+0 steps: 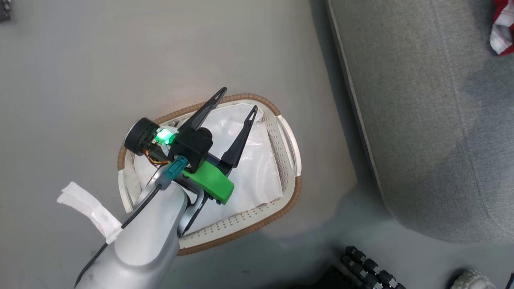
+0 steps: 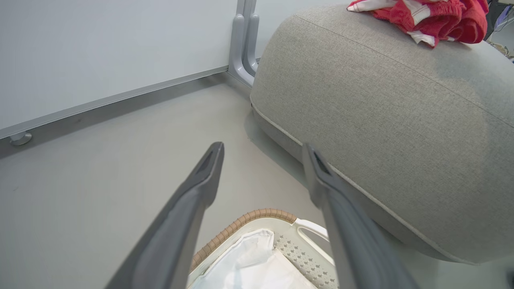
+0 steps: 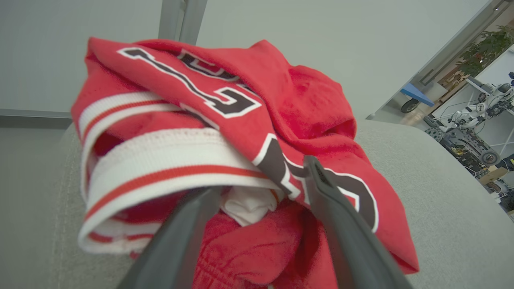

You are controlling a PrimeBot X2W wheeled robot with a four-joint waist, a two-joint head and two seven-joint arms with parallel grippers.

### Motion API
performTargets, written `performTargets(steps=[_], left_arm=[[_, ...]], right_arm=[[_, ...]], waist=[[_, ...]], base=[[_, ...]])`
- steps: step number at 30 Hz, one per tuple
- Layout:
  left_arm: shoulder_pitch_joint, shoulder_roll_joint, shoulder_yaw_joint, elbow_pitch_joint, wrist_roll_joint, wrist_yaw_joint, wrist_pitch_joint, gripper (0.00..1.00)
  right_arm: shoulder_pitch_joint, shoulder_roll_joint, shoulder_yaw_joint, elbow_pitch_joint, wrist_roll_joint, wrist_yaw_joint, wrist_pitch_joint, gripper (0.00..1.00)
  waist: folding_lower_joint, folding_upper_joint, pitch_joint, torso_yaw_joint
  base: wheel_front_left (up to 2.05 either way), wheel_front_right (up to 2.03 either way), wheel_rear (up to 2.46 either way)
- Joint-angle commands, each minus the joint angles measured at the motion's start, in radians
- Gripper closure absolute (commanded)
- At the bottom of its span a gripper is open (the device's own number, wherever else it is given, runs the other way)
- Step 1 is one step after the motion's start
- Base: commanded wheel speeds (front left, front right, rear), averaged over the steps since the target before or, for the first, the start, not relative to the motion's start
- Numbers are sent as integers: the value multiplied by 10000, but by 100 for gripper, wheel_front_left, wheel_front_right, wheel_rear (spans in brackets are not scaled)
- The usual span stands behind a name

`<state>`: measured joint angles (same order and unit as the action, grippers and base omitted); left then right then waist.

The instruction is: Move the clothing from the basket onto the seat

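The clothing (image 3: 241, 100), red jerseys with white stripes and black-and-white lettering, lies bunched on the grey seat (image 3: 441, 192). My right gripper (image 3: 262, 176) is open, its fingers spread on either side of the heap's front folds, the left fingertip tucked under a white band. The clothing (image 1: 502, 28) also shows at the far corner of the seat (image 1: 433, 120). My left gripper (image 1: 239, 99) hangs open with nothing in it over the cream basket (image 1: 289, 200), which holds a white liner (image 1: 257, 168). The left wrist view looks past the left gripper (image 2: 263, 147) and basket rim (image 2: 277, 212) to the seat (image 2: 381, 100) and clothing (image 2: 433, 16).
The basket stands on grey floor just left of the seat. A wall with a metal base rail and an upright post (image 2: 245, 44) runs behind. Black ribbed parts of my base (image 1: 369, 269) show at the bottom. Another robot (image 3: 474, 128) stands far off through a doorway.
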<state>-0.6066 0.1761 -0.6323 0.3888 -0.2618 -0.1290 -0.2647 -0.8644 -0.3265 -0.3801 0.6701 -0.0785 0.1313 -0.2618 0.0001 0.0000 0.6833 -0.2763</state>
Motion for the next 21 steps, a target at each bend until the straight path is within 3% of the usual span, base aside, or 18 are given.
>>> performTargets(steps=[1,10,16,21], left_arm=[[166,0,97,27,-68,-31,9,0],[1018,-155,768,156,-168,-32,9,0],[1725,-301,1796,210,5,-25,9,0],[2476,-423,2874,93,533,244,9,0]], right_arm=[[322,55,61,-91,50,-11,-46,0],[1696,336,807,-792,281,-11,-46,0],[2434,606,1635,-1278,810,-11,-46,0],[2747,819,2278,-1545,1266,-11,-46,0]], waist=[[-1,0,-565,-69],[-1,0,-2081,168],[-1,0,-2990,528],[-1,0,-3724,936]], base=[[0,0,0],[0,0,0],[0,0,0],[0,0,0]])
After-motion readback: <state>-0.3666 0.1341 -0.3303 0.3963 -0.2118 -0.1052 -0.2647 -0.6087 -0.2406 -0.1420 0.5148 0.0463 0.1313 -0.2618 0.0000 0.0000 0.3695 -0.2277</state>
